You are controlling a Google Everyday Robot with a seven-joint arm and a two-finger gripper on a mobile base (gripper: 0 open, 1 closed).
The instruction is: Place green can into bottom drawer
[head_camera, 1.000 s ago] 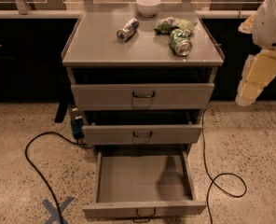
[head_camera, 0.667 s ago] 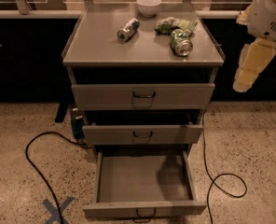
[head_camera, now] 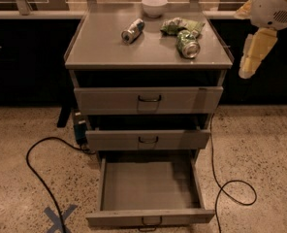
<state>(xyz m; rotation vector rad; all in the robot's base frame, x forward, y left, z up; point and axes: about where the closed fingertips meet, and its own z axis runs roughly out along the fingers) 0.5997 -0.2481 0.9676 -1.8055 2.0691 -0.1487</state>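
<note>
One cream gripper [head_camera: 256, 52], fully open, hovers pre-grasp; the green-and-white aluminium can [head_camera: 188, 43] lies left, needing a leftward reach, grey metal bottom drawer [head_camera: 151, 217] open below-left.

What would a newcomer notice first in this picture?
The bottom drawer, wide open and empty at the foot of the cabinet, draws the eye first. Next comes the green can, lying on its side on the cabinet top beside a crumpled bag. The pale pincer hangs at the upper right, off the cabinet's right edge, apart from the can.
</note>
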